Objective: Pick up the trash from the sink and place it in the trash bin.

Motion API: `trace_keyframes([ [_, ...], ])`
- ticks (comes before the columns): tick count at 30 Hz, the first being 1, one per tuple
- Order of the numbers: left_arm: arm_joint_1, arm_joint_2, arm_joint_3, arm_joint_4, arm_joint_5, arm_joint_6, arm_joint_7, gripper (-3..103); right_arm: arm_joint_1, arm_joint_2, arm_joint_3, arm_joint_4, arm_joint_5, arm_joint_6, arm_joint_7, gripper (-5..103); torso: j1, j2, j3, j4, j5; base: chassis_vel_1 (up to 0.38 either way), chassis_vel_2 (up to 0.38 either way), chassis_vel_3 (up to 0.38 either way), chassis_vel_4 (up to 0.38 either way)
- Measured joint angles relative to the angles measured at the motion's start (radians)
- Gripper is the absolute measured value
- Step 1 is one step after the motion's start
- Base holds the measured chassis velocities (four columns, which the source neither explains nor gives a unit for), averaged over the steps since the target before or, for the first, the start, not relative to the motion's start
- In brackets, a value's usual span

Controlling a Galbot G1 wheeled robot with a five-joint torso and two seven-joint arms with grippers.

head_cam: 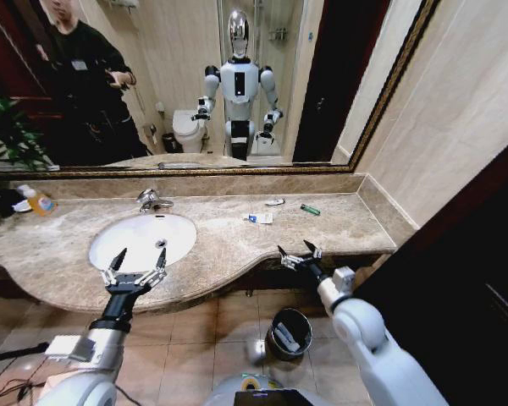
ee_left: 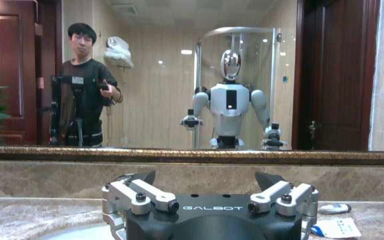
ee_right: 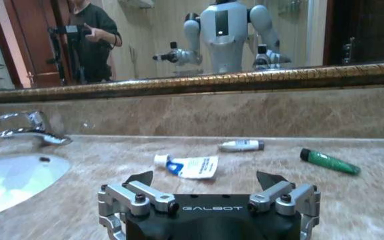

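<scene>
Hanging low in the head view, left gripper (head_cam: 139, 258) waiting at the front edge of the sink (head_cam: 102, 244), jaws wide, holding nothing. Right gripper (head_cam: 298, 254) hovering by the counter's front lip, jaws wide too, likely lining up for the trash. Trash bin (head_cam: 289, 331) sitting on the floor below it, handy for dropping. Looking from the left wrist: wide jaws facing the mirror (ee_left: 192, 75). Looking from the right wrist: white sachet (ee_right: 190, 166), white tube (ee_right: 240, 145) and green tube (ee_right: 329, 161) lying on the countertop (ee_right: 112, 200) beside the sink, not inside it.
</scene>
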Motion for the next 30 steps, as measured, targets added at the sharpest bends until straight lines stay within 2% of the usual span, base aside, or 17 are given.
trace_keyframes([
  [4,0.0,0.0,0.0,0.0,0.0,0.0,0.0,100,0.095,-0.009,-0.03,-0.071,0.034,-0.001,-0.009,100,0.0,0.0,0.0,-0.0001,0.0,0.0,0.0,0.0,0.0],
  [14,0.0,0.0,0.0,0.0,0.0,0.0,0.0,100,0.236,-0.003,-0.141,-0.196,0.05,-0.01,-0.009,100,0.0,0.0,0.0,-0.0001,-0.0002,0.0,0.0,0.0,0.0],
  [22,0.0,0.0,0.0,0.0,0.0,0.0,0.0,100,0.375,0.04,-0.212,-0.378,0.069,-0.012,-0.006,100,0.0,0.0,0.0,-0.0001,-0.0001,0.0,0.0,0.0,0.0],
  [30,0.0,0.0,0.0,0.0,0.0,0.0,0.0,100,0.469,0.063,-0.223,-0.505,0.056,-0.001,-0.026,100,0.0,0.0,0.0,-0.0001,0.0,0.0,0.0,0.0,0.0],
])
